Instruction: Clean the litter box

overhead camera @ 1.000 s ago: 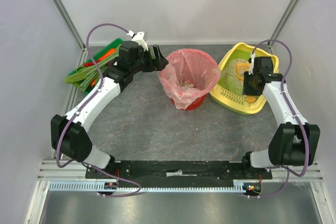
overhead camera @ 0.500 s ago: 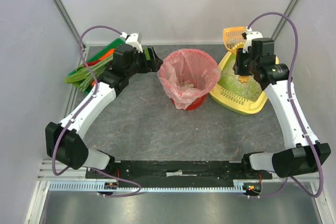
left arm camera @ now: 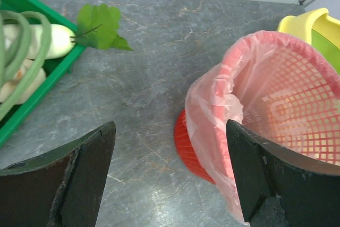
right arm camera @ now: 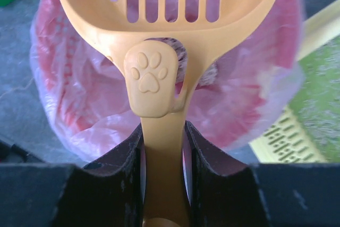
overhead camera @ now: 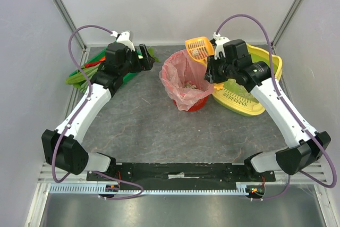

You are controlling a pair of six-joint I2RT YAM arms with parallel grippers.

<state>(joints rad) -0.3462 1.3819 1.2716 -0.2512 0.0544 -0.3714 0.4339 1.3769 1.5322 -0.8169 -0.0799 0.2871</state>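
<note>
Now | right pincer (right arm camera: 162, 144) is clamping orange scoop (overhead camera: 199, 49), swinging from litter box (overhead camera: 240, 99) over pink-bagged red basket (overhead camera: 190, 83) holding clumps | left pincer (left arm camera: 170, 176) is gaping apart.

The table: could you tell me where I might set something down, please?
Widest bare table lies between the red basket and the arm bases. A narrower strip runs between green tray and basket, under the open left end effector. Crowded: back right, basket beside litter box, right end effector holding the scoop above.
</note>
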